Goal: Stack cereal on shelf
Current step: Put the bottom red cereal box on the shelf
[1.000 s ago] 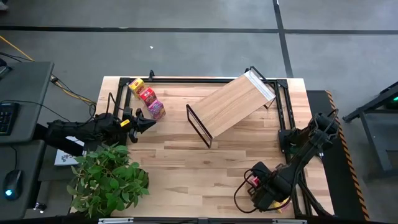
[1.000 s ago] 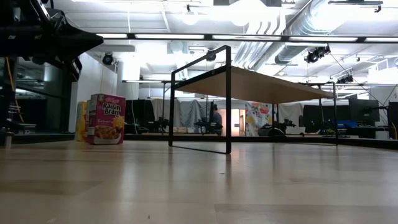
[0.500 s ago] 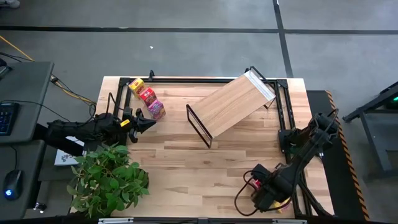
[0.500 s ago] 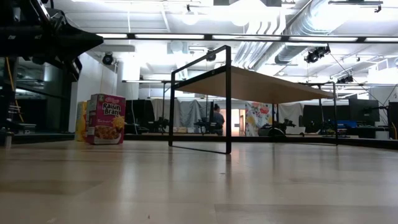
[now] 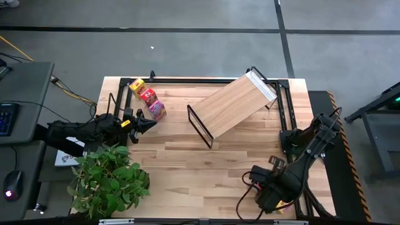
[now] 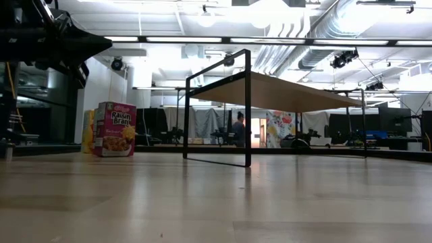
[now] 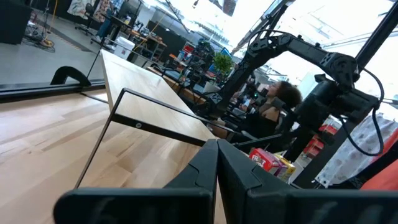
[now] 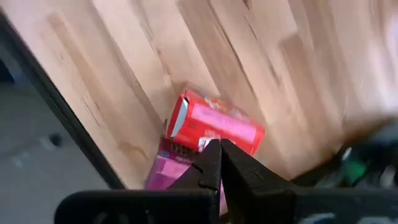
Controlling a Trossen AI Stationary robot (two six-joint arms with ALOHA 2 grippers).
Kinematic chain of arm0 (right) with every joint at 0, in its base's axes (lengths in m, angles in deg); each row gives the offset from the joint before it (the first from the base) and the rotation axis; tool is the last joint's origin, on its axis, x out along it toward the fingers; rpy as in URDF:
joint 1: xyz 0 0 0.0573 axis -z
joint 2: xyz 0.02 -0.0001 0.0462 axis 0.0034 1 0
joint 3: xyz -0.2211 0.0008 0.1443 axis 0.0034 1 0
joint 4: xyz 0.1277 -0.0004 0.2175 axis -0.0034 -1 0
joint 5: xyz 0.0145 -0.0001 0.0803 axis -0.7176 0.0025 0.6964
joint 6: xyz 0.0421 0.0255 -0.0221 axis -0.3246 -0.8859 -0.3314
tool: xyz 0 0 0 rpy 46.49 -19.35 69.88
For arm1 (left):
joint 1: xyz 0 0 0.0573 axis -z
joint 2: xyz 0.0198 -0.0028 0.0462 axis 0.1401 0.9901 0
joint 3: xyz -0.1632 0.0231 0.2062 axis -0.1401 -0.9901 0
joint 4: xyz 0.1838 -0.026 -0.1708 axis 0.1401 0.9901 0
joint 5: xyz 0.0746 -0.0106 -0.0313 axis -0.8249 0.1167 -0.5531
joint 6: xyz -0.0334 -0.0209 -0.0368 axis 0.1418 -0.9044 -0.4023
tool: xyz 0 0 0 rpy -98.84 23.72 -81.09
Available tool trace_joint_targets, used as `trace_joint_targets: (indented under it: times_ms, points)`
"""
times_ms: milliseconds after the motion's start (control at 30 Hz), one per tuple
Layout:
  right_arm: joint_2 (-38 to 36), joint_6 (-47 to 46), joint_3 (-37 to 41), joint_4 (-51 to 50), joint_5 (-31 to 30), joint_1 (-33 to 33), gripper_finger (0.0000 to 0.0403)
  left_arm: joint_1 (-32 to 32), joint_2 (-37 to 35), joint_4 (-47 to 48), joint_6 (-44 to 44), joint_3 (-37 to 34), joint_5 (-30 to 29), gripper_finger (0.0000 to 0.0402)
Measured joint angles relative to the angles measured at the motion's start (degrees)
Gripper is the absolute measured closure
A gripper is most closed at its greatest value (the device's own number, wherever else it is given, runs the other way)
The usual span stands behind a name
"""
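High view: shelf (image 5: pixel 234 106) (tilted) bare; cereal (image 5: pixel 147 97) beside it.

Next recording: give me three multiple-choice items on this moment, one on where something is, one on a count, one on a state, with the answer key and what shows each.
1. Where does the shelf stand in the high view?
A. Flat against the near edge
B. Slantwise on the far right half of the table
C. Off the table, on the floor

2. How many cereal boxes stand in the row by the left gripper?
A. Three
B. One
C. Five

3. How are the right gripper's jaws?
A. Wide open
B. Clamped on the shelf
C. Shut, holding nothing

Answers:
1 B: the board lies at an angle near the far right corner.
2 A: a yellow box, a red box and a pink box line up there.
3 C: in the right wrist view the jaws meet above another red box without gripping it.
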Motion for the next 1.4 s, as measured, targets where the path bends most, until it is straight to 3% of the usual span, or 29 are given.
trace_joint_targets:
  times_ms: [133, 233, 467, 600, 733, 1200, 1400]
  points:
    - [0.0, 0.9, 0.0, -0.2, -0.3, 2.4, 0.0395, 0.0, 0.0, 0.0, 0.0, 0.0, 0.0, 0.0401]
    - [0.0, 1.3, 0.0, -0.2, 0.6, 3.6, 0.0361, 0.0, 0.0, 0.0, 0.0, 0.0, 0.0, 0.0401]
    - [0.0, 2.4, 0.0, -0.2, 0.1, 3.8, 0.0214, 0.0, 0.0, 0.0, 0.0, 0.0, 0.0, 0.0401]
    - [0.0, 9.7, 0.1, 2.3, -0.5, 2.6, 0.0132, 0.0, 0.0, 0.0, 0.0, 0.0, 0.0, 0.0401]
    - [0.0, 17.4, 0.1, 3.1, 1.6, 1.9, 0.0084, 0.0, 0.0, 0.0, 0.0, 0.0, 0.0, 0.0401]
    - [0.4, 29.0, 0.1, 3.3, -1.0, 0.5, 0.0070, 0.0, 0.0, 0.0, 0.0, 0.0, 0.0, 0.0401]
    - [4.7, 34.1, 0.1, 3.2, 4.4, 0.4, 0.0070, 0.0, 0.0, 0.0, 0.0, 0.0, 0.0, 0.0401]
